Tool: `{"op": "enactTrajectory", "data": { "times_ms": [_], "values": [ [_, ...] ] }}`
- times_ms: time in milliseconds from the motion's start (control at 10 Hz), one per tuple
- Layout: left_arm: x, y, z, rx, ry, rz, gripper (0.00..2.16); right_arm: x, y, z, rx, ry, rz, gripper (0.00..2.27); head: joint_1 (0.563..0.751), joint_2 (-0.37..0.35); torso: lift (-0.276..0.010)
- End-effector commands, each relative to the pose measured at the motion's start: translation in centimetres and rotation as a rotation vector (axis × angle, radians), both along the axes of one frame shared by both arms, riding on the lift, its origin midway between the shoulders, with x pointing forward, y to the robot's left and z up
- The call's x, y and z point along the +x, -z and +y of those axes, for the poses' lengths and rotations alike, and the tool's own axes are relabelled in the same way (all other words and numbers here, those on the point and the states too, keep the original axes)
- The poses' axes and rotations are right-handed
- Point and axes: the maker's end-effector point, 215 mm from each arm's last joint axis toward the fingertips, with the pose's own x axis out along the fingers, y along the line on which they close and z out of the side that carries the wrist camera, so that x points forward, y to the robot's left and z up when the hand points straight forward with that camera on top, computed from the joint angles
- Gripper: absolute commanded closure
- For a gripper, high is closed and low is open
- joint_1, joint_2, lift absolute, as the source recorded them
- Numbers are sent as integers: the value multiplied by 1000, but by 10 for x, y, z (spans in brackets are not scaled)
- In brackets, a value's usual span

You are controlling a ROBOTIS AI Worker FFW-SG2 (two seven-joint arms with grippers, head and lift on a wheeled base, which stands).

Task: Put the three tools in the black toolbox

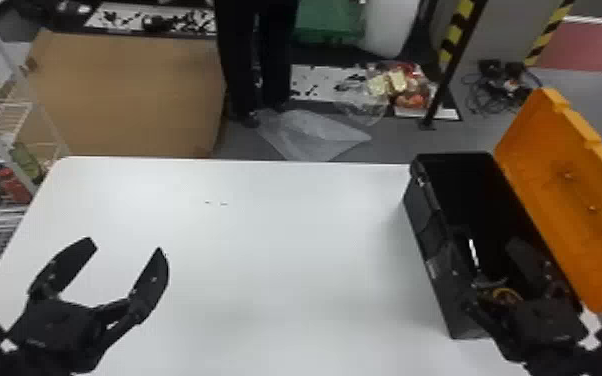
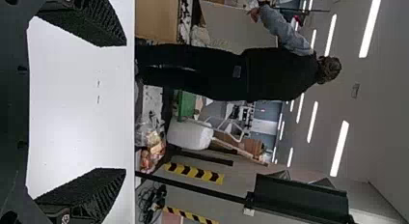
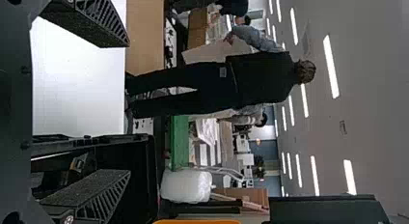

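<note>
Black toolbox [image 1: 427, 225] stands open with tools [image 1: 474, 256] inside

The tools lie toward the near end of the black toolbox, partly hidden, a silvery strip [image 1: 473, 245] and a yellow-edged round part [image 1: 507, 291] being in sight; how many there are cannot be told. The right gripper [image 1: 487, 240] is over that near end, its fingers spread wide; its wrist view sets one finger against the white table [image 1: 290, 240], the other against the box's dark inside. The orange lid [image 1: 565, 200] is swung open, slanting outward on the right. The box stands at the table's right side. Over the table's left side is the left gripper [image 1: 125, 246], also wide. Past the table's far edge are a brown cardboard piece [image 1: 125, 95] and a clear plastic sheet [image 1: 315, 132] on the floor, with a wire rack [image 1: 12, 103] at the left
</note>
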Motion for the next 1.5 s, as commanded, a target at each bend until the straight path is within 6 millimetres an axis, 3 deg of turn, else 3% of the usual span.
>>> {"op": "enactTrajectory", "data": {
  "times_ms": [0, 1400],
  "values": [
    [1, -1, -1, -1, 0, -2, 70, 0, -1, -2, 1, 3, -3, 63, 695, -70, -55],
    [5, -1, -6, -19, 13, -8, 73, -7, -15, -13, -8, 12, -46, 76, 695, -98, -55]
  ]
}}
